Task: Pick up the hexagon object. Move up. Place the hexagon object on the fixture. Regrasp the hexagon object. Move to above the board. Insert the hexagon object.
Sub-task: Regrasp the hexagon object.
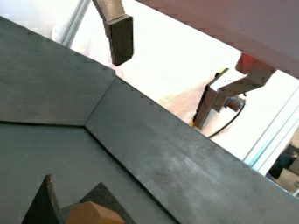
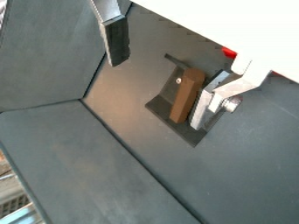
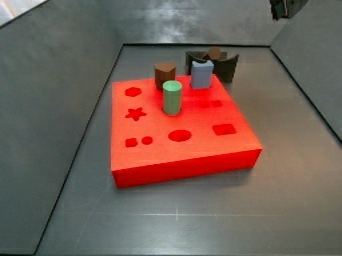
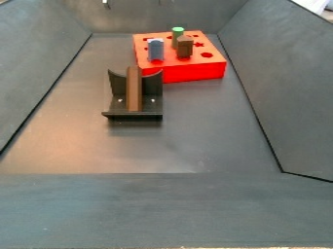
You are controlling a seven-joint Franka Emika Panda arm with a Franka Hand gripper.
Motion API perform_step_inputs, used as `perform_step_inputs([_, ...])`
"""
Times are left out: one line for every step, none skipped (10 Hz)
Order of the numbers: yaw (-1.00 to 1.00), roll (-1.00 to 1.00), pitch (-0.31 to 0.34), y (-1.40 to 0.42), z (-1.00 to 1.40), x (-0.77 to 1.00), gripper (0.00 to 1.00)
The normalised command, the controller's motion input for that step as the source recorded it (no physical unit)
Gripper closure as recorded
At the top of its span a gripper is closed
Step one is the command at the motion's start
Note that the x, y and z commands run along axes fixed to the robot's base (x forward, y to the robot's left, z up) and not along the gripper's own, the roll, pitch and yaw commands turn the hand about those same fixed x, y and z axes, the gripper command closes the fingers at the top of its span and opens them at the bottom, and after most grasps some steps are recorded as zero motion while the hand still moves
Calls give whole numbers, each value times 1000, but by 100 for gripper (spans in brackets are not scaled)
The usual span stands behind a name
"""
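Right of centre in a wrist view, the slim dark brown hexagon object (image 2: pixel 181 98) leans in the dark fixture (image 2: pixel 176 109), below the wide-open, empty tool (image 2: pixel 176 52).

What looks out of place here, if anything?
Only one thing: the hexagon object rests on the fixture, away from the board, where the green peg stands upright in a hole. The gripper hangs above the fixture, jaws open and empty. Nothing looks spilled or damaged.

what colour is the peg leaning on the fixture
Dark brown peg, clearest in a side view; the fixture is black. The gripper hangs above.
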Motion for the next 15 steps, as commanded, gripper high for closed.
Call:
perform_step_inputs([231, 214, 74, -39, -16, 196, 0])
perform_step_inputs([221, 186, 46, -47, -21, 178, 0])
perform_step_inputs([210, 183, 35, -51, -24, 165, 0])
perform_step_inputs([215, 152, -38, 65, -1000, 61, 0])
perform_step_inputs([183, 154, -54, 67, -1000, 61, 0])
perform_step_inputs([143, 139, -71, 58, -1000, 67, 0])
perform_step_inputs([122, 128, -80, 53, -1000, 71, 0])
perform_step_inputs([79, 102, -89, 48, -1000, 81, 0])
perform_step_inputs([56, 87, -93, 44, -1000, 90, 0])
perform_step_inputs([26, 68, -85, 39, -1000, 99, 0])
perform_step_inputs([8, 65, -75, 37, -1000, 107, 0])
perform_step_inputs([-6, 66, -55, 26, -1000, 114, 0])
perform_step_inputs([-11, 63, -47, 23, -1000, 120, 0])
perform_step_inputs([-13, 52, -26, 22, -1000, 128, 0])
perform_step_inputs([-6, 47, -8, 12, -879, 117, 0])
